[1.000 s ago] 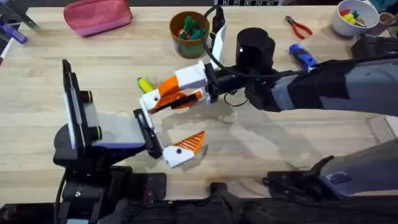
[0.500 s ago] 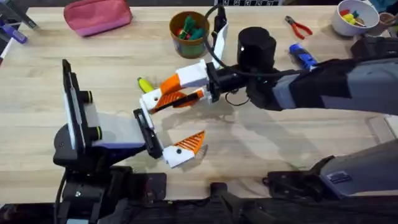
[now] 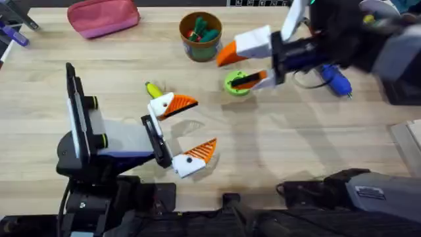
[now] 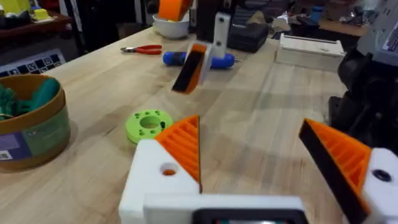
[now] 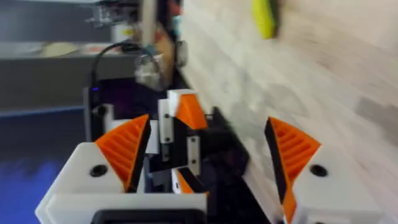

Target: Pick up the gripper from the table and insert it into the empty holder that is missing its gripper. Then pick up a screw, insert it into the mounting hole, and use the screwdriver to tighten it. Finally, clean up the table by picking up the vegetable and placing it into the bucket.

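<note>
The small orange gripper (image 3: 182, 103) sits seated in the white holder (image 3: 161, 105) on my left claw's far finger, also seen close as the wedge (image 4: 183, 144) on its base (image 4: 152, 180). My left gripper (image 3: 204, 123) (image 4: 249, 130) is open and holds nothing. Raised at the back, my right gripper (image 3: 228, 69) (image 5: 208, 134) is open and empty. The blue screwdriver (image 3: 335, 79) (image 4: 202, 59) lies behind it. The yellow vegetable (image 3: 153, 90) (image 5: 264, 17) lies just beyond the holder. The brown bucket (image 3: 200, 36) (image 4: 28, 134) stands at the back. A screw is out of view.
A green ring (image 3: 237, 84) (image 4: 149, 124) lies under the right gripper. A pink pouch (image 3: 102, 16) sits at the back left. Red-handled pliers (image 4: 142, 49) and a white bowl (image 4: 171, 26) are at the back right. A dark stand (image 3: 79, 118) rises on the left.
My right gripper let go at the left claw's far finger and swung up and back to the right, uncovering the green ring. The orange wedge stayed in the holder.
</note>
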You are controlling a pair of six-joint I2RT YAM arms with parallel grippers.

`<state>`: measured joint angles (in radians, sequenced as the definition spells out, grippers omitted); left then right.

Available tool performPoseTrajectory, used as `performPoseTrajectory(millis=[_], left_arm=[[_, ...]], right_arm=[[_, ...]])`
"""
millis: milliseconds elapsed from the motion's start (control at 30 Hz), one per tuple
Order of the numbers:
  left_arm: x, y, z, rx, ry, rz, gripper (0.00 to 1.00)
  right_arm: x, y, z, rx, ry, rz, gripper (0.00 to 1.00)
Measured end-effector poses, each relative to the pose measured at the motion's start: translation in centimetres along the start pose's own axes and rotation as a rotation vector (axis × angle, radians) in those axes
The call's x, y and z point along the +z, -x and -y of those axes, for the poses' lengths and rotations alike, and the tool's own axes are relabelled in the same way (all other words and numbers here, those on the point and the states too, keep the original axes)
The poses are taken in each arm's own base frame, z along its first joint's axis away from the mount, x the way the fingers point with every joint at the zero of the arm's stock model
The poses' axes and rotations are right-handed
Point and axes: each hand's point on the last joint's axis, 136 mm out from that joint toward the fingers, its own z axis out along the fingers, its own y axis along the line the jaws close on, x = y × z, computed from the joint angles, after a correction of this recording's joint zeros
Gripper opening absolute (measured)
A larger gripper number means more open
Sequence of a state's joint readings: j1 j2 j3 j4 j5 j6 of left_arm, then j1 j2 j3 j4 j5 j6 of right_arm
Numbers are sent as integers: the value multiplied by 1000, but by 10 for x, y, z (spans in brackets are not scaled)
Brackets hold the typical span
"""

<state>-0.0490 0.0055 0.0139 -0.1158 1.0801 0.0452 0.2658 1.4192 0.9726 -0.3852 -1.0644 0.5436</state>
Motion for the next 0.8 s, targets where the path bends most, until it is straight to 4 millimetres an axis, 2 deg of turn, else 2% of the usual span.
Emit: performPoseTrajectory(millis=[133, 333, 500, 633, 800], left_arm=[[0, 0, 0, 0, 0, 0, 986], [0, 0, 0, 0, 0, 0, 986], [0, 0, 0, 0, 0, 0, 986], [0, 0, 0, 0, 0, 0, 986], [0, 0, 0, 0, 0, 0, 985]], right_arm=[[-21, 5, -3, -58, -177, 10, 992], [-50, 16, -10, -242, -507, 31, 992], [-66, 15, 5, -325, -780, -7, 970], [-67, 14, 31, -325, -966, -113, 924], [-47, 27, 56, -352, -1109, -209, 888]])
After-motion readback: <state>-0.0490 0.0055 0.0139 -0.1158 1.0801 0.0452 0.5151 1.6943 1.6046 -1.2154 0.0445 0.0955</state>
